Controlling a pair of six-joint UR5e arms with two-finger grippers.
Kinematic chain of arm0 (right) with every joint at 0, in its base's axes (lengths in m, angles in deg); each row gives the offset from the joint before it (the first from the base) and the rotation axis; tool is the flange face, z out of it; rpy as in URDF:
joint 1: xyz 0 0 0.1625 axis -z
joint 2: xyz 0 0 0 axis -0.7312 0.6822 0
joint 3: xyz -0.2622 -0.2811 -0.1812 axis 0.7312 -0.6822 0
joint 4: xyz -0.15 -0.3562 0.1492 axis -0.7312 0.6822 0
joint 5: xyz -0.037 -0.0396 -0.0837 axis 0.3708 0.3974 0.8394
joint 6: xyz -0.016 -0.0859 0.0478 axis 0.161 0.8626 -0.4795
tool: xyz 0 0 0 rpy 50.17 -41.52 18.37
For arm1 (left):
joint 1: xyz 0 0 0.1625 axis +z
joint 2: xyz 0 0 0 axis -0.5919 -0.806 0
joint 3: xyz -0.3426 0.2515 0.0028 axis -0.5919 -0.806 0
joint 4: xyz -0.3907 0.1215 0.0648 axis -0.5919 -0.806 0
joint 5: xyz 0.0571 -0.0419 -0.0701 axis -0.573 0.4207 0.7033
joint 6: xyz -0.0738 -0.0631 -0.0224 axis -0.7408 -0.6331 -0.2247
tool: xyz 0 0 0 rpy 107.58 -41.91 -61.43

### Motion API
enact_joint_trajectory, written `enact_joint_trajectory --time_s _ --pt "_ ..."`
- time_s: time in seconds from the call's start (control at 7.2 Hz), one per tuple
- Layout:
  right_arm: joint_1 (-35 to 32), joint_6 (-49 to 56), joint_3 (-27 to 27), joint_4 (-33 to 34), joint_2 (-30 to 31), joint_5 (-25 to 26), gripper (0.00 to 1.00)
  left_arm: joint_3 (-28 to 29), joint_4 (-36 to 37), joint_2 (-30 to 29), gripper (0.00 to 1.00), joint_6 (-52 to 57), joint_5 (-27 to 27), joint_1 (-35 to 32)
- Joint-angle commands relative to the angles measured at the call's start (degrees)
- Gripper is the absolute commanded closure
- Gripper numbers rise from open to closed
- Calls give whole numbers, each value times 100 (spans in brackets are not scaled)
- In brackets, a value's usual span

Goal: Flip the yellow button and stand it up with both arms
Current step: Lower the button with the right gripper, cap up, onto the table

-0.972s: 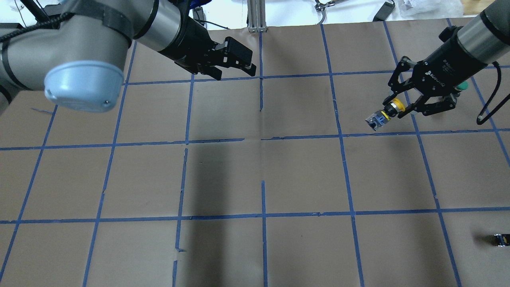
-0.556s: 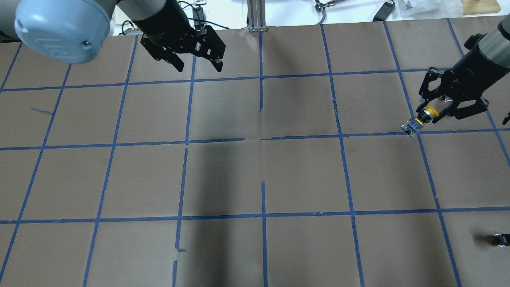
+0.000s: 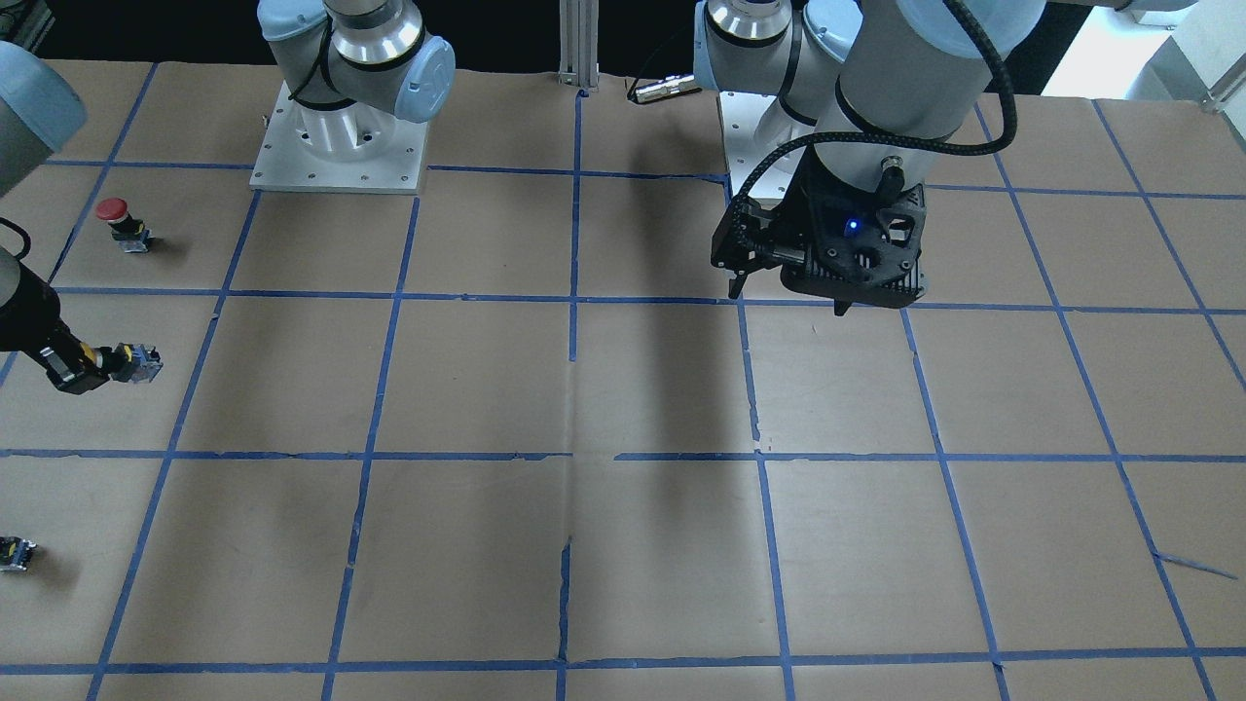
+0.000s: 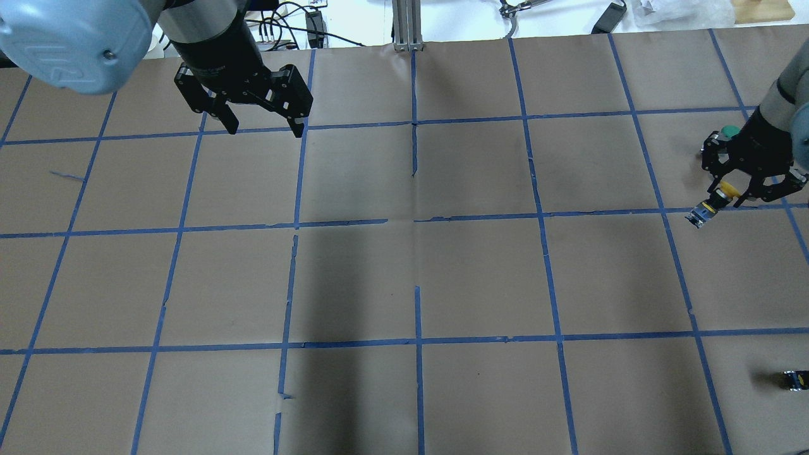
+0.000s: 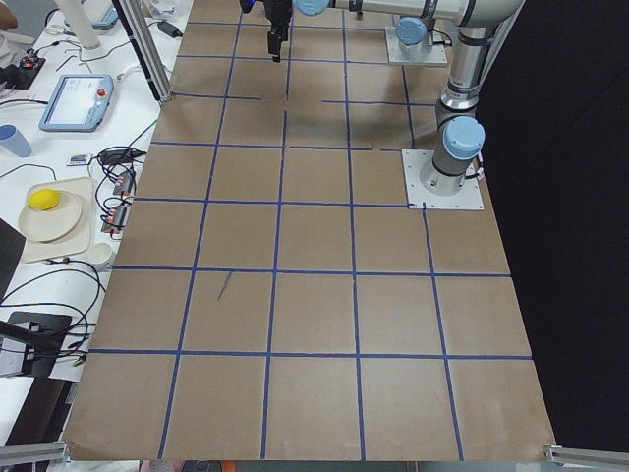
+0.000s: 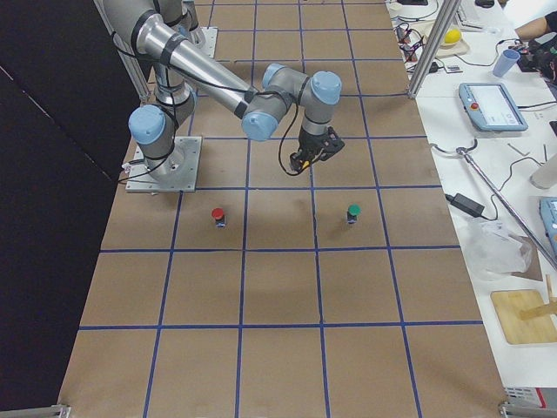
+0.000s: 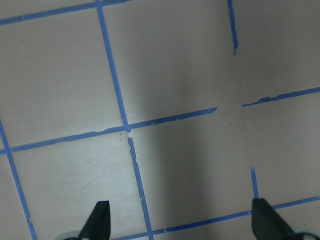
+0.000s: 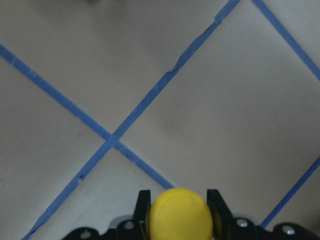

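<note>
My right gripper is shut on the yellow button at the table's right edge. It grips just below the yellow cap, and the black-and-grey body sticks out past the fingertips, tilted towards the table. In the front-facing view the button juts from the gripper at the far left. In the right wrist view the yellow cap sits between the two fingers. My left gripper is open and empty over the far left part of the table, pointing down; it also shows in the left wrist view.
A red-capped button stands near the right arm's base. A green-capped button stands just behind the right gripper. In the top view the red-capped button shows at the near right edge, its cap out of view. Brown paper with a blue tape grid covers the table.
My right gripper has carried the yellow button to the right, towards the table's edge. My left gripper has swung left and away from the centre, still open.
</note>
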Motion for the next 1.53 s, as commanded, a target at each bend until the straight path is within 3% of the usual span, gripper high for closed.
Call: enact_joint_trajectory --time_s 0.0,0.28,0.56,1.11,1.39 --pt "4 -51 558 1344 -155 781 100 -137 -63 250 0 -45 -78 73" --pt "47 -487 568 1513 -304 1308 99 -654 -28 653 0 -158 -105 135" --pt "56 -771 612 1549 -375 1494 99 -1147 338 988 0 -98 -96 354" --pt "65 -1809 752 1664 -367 2013 99 -1105 411 1025 0 -98 -87 503" --pt "56 -1985 1137 2379 -410 2241 99 -1158 446 1025 0 -89 -8 610"
